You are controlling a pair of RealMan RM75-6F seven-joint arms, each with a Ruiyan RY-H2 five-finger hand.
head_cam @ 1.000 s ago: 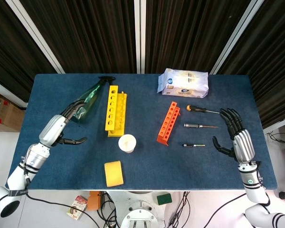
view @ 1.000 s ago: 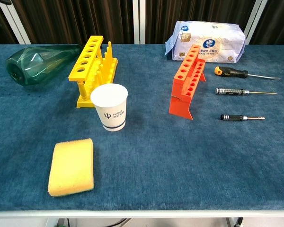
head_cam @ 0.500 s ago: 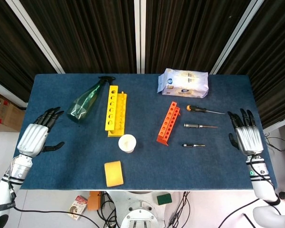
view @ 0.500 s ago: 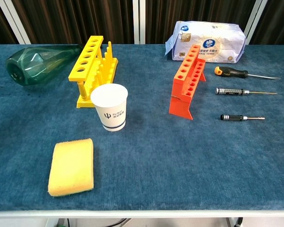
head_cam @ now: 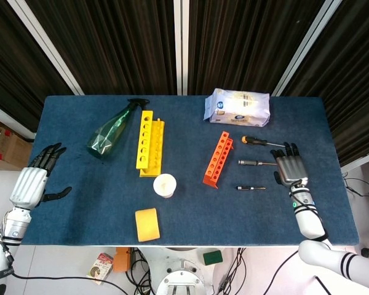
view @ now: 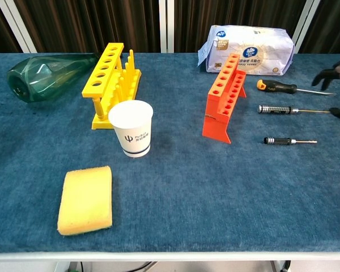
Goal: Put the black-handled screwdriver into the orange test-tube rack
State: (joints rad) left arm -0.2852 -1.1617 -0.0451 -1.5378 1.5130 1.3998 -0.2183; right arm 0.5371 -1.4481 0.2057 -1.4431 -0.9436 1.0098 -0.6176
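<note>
The orange test-tube rack [head_cam: 218, 159] [view: 225, 96] stands upright, right of the table's centre. Three screwdrivers lie parallel to its right, tips pointing right. The far one [head_cam: 256, 141] [view: 277, 86] has a black handle with an orange cap. The middle one [head_cam: 250, 163] [view: 277, 109] is slim and dark, and the near one [head_cam: 246, 187] [view: 277, 140] is short and black. My right hand [head_cam: 289, 169] hovers open over the shaft tips of the far two; only its fingertips [view: 335, 72] show at the chest view's right edge. My left hand [head_cam: 29, 184] is open, over the table's left edge.
A green spray bottle [head_cam: 111, 130] lies at the back left beside a yellow rack [head_cam: 149, 142]. A paper cup [head_cam: 165, 185] and a yellow sponge [head_cam: 147, 224] sit nearer the front. A white wipes pack [head_cam: 237, 107] lies behind the orange rack.
My right hand has moved left from the table's right edge to the screwdriver tips. My left hand has drawn back to the table's left edge. The objects have not moved.
</note>
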